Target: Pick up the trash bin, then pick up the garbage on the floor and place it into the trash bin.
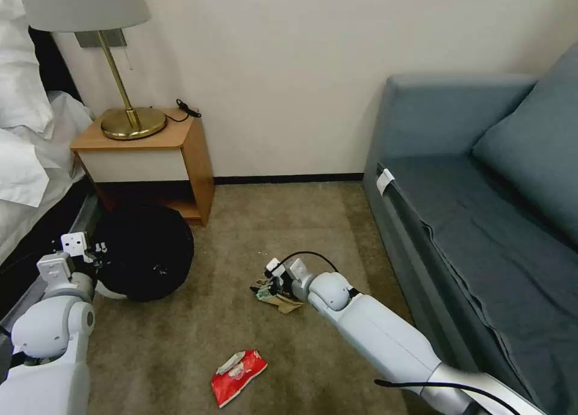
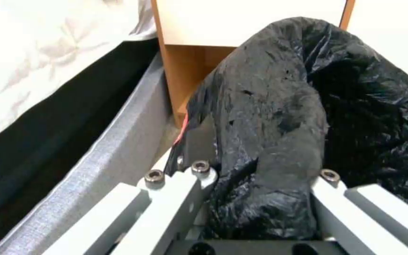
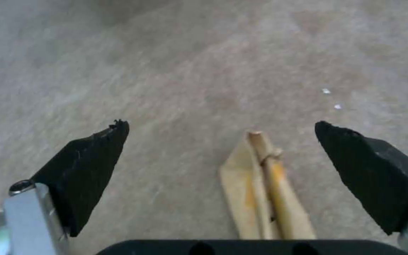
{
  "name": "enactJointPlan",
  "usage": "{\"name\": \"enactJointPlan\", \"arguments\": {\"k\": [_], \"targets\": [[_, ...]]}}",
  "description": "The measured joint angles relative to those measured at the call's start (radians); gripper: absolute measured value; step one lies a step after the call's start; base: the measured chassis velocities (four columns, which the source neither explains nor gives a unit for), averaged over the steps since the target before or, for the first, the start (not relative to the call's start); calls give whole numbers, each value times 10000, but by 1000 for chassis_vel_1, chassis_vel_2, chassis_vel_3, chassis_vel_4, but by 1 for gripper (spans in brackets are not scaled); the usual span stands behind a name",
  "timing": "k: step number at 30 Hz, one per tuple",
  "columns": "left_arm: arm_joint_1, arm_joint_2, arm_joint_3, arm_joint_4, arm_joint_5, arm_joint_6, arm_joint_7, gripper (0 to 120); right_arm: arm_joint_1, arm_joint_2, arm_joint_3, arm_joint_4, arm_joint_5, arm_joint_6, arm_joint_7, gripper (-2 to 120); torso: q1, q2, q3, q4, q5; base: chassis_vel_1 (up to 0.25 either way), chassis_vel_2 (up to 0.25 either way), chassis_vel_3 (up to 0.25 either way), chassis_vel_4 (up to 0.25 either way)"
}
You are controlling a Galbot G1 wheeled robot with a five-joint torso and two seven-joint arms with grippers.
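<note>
My left claw clamps the trash bin rim beside the nightstand | my right claw spread wide, low over carpet | tan paper bag between its fingers, long axis along my reach | red packet nearer me.

Wooden nightstand with brass lamp (by the bed), grey-blue sofa opposite, across beige carpet.
</note>
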Motion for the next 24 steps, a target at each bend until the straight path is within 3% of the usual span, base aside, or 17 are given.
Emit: {"name": "enactJointPlan", "arguments": {"k": [8, 13, 24], "targets": [[-148, 4, -75, 7, 8, 134, -99, 5, 91, -540, -1012, 744, 151, -335, -610, 100, 0, 0, 0, 0, 0, 0, 0, 0, 0], [-429, -228, 32, -221, -9, 619, -353, 5, 244, -898, -2140, 1095, 170, -456, -1066, 100, 0, 0, 0, -1, 0, 0, 0, 0, 0], [-474, -502, 147, -753, -324, 1233, -961, 5, 554, -560, -3457, 831, 461, -448, -1409, 100, 0, 0, 0, 0, 1, 0, 0, 0, 0]]}}
